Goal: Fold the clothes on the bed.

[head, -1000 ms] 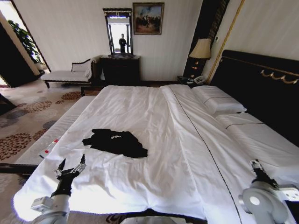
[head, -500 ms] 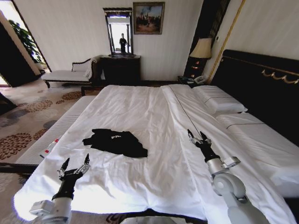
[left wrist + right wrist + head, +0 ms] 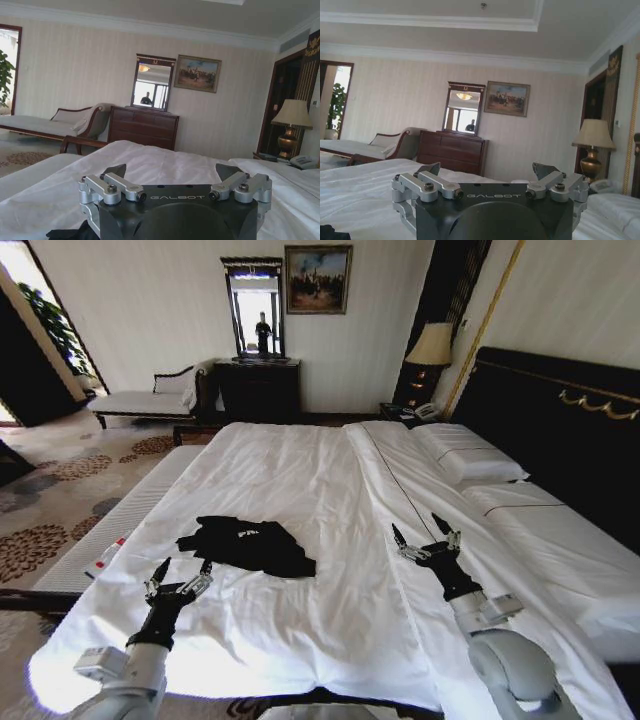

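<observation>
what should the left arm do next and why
Probably ease the left gripper forward to the black T-shirt: it hovers open just short of the crumpled shirt's near edge, holding nothing. The right gripper is open too, farther off across the bed.

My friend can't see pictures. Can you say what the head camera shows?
A crumpled black T-shirt lies on a big white bed. The left gripper and right gripper hover open above the sheet on either side, touching nothing.
</observation>
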